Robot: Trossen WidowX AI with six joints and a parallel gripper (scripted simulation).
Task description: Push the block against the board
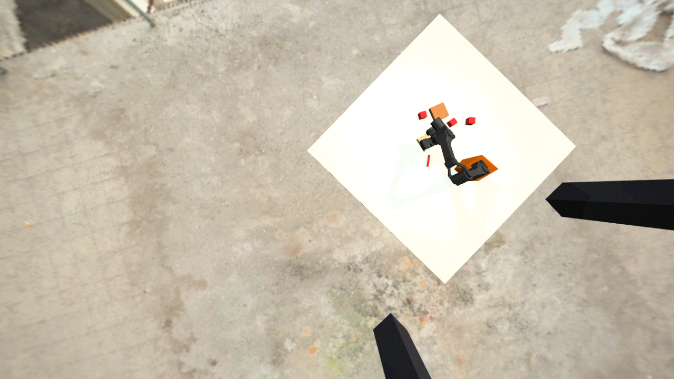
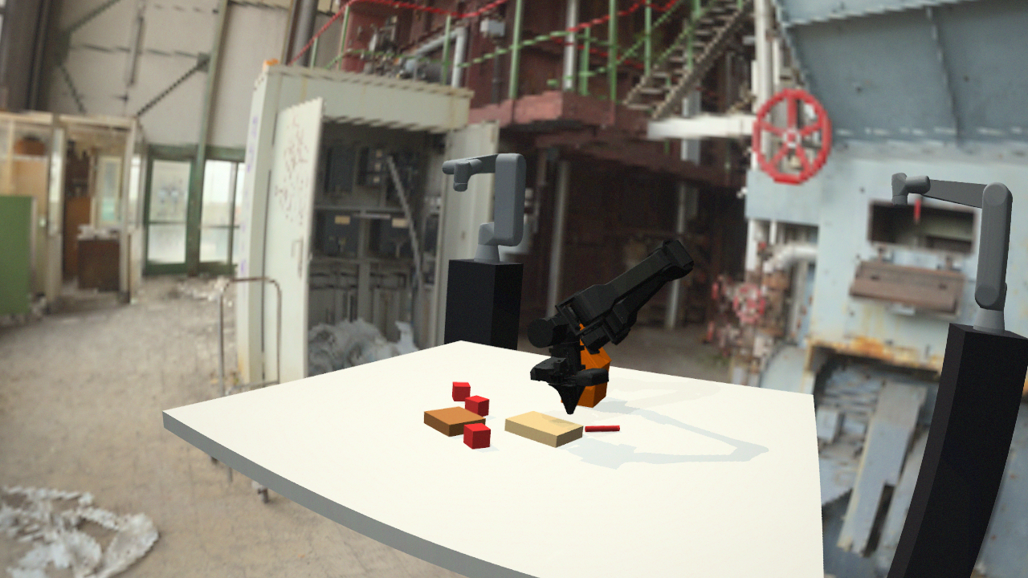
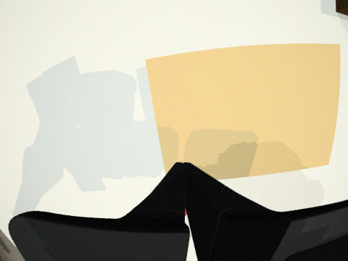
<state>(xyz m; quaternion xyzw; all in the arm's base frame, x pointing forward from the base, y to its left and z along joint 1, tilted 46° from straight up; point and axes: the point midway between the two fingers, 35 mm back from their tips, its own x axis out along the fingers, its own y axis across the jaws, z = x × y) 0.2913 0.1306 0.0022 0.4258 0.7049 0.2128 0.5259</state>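
Top: my arm covers most of the tan board; the square block lies just beyond, apart. Exterior: fingers pressed together, empty, at the board's far edge on the surface. Wrist: board directly ahead, long axis crosswise.

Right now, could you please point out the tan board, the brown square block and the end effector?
tan board [image 2: 542, 428]: exterior view, middle of its top face.
brown square block [image 2: 451, 417]: exterior view, its top face.
end effector [image 2: 569, 409]: exterior view, shut fingertips.
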